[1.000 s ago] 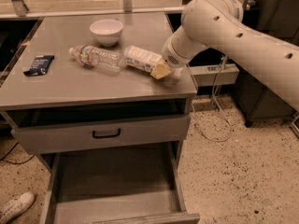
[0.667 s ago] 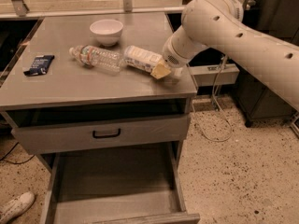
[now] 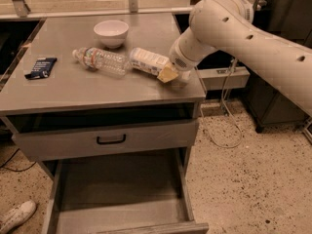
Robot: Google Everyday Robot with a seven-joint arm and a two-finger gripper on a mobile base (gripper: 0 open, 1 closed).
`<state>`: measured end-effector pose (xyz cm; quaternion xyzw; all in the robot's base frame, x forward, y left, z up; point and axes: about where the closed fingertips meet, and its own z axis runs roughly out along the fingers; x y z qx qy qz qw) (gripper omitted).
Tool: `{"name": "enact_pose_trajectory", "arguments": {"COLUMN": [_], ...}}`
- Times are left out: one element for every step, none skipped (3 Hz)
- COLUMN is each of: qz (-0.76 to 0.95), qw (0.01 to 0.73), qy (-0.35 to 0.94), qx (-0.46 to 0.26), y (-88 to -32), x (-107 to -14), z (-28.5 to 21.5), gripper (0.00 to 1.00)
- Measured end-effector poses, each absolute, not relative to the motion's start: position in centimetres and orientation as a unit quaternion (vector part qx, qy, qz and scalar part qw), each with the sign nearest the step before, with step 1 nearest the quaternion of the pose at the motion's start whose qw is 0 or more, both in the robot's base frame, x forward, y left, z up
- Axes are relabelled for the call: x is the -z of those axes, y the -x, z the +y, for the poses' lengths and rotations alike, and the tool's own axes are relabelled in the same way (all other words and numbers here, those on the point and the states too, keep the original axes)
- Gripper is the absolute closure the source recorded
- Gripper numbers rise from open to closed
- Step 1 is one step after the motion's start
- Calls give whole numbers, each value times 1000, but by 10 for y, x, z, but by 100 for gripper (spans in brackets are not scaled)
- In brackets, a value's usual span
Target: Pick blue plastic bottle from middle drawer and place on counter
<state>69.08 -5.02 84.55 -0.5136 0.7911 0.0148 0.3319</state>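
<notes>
The blue plastic bottle (image 3: 147,62), pale with a whitish label, lies tilted on its side on the grey counter (image 3: 73,89), right of centre. My gripper (image 3: 168,73) is at the bottle's right end, near the counter's right edge, and is opening; one tan finger (image 3: 167,75) shows in front of the bottle and the other is hidden. The white arm reaches in from the upper right. The middle drawer (image 3: 122,184) is pulled out below, and its flat floor is bare.
A clear crinkled water bottle (image 3: 100,60) lies just left of the blue bottle. A white bowl (image 3: 111,33) stands behind them. A dark packet (image 3: 41,67) lies at the counter's left. A drawer front with a black handle (image 3: 111,140) sits under the counter. A shoe (image 3: 15,215) lies on the floor at lower left.
</notes>
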Motion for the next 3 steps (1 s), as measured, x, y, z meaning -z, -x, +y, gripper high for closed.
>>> {"name": "enact_pose_trajectory", "arguments": {"qz": [791, 791, 791], "qw": [332, 332, 332], "qy": [514, 514, 514], "qx": [-15, -15, -15], "y": [-691, -691, -691], "x": [-845, -845, -845], "z": [-50, -50, -50], "gripper": [11, 0, 0]}}
